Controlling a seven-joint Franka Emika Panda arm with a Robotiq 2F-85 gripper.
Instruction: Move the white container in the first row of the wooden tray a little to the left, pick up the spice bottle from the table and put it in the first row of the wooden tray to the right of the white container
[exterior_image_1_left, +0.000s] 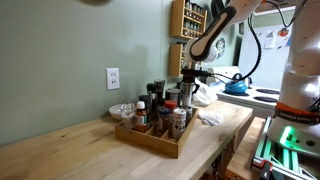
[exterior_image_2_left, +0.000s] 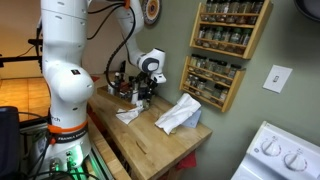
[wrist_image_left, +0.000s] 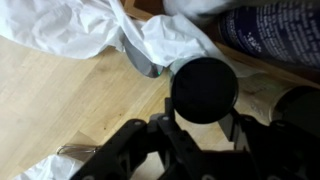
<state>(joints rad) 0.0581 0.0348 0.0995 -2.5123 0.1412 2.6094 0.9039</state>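
The wooden tray (exterior_image_1_left: 150, 140) stands on the butcher-block table and holds several dark-capped bottles. A pale jar (exterior_image_1_left: 170, 105) among them may be the white container, but it is too small to be sure. My gripper (exterior_image_1_left: 189, 88) hangs at the tray's far end, next to the bottles; it also shows in an exterior view (exterior_image_2_left: 141, 88). In the wrist view my fingers (wrist_image_left: 204, 122) sit tight against both sides of a round black cap, the spice bottle (wrist_image_left: 205, 88), over bare wood. The bottle's body is hidden under its cap.
Crumpled white paper (exterior_image_1_left: 211, 117) (exterior_image_2_left: 178, 116) (wrist_image_left: 60, 35) lies by the tray. A dark-labelled bottle (wrist_image_left: 270, 30) and another black cap (wrist_image_left: 302, 106) are close by. A bowl (exterior_image_1_left: 122, 110) sits behind the tray, spice racks (exterior_image_2_left: 225, 50) hang on the wall, and a stove with a blue kettle (exterior_image_1_left: 237, 88) stands beyond the table.
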